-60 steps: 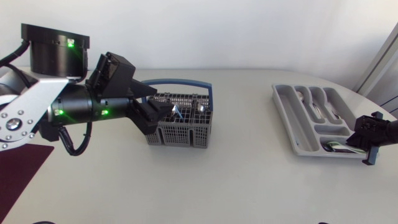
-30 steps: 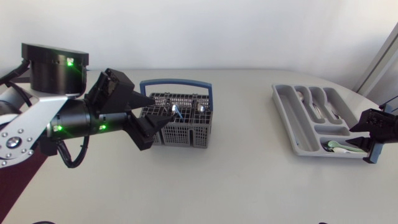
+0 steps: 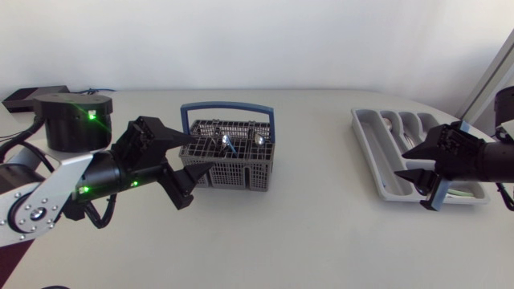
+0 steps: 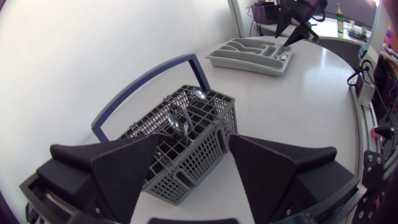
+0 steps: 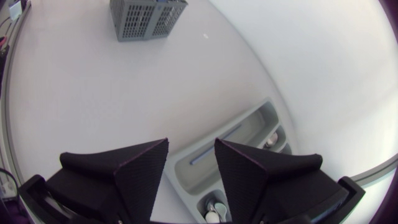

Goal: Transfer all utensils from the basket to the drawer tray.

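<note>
Hanging with its fingers spread wide and nothing between them, the left claw (image 3: 201,152) sits just beside the left end of the grey cutlery basket (image 3: 241,170). The basket stands on the white worktop (image 3: 305,233) with its blue handle (image 3: 227,105) upright and several metal spoons (image 4: 176,122) standing in its compartments. Well apart toward the right, the grey drawer tray (image 3: 371,148) holds a few pieces of cutlery (image 3: 394,123), and the right claw (image 3: 403,164) hovers over its near end, fingers apart and empty.
</note>
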Available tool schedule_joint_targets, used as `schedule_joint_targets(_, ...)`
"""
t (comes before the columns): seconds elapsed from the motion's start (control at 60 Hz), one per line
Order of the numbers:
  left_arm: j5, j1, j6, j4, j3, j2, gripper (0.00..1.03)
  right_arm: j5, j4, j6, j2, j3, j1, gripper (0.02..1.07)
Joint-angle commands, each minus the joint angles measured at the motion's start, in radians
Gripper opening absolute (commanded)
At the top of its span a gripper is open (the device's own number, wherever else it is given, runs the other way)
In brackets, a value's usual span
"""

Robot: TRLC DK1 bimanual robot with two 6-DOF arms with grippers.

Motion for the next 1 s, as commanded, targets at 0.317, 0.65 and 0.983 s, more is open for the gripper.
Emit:
schedule_joint_targets(0.317, -0.053, -0.031, 0.028, 0.234, -0.042, 0.193, 0.58, 0.087, 0.018, 0.457, -0.107, -0.012, 0.412, 0.59)
schedule_joint_targets(0.65, -0.081, -0.051, 0.03, 0.315, 0.01, 0.309, 0.42, 0.121, 0.119, 0.663, -0.006, 0.044, 0.583, 0.59)
schedule_joint_targets(0.983, -0.13, -0.06, 0.03, 0.37, 0.04, 0.371, 0.37, 0.144, 0.175, 0.697, 0.066, 0.051, 0.645, 0.59)
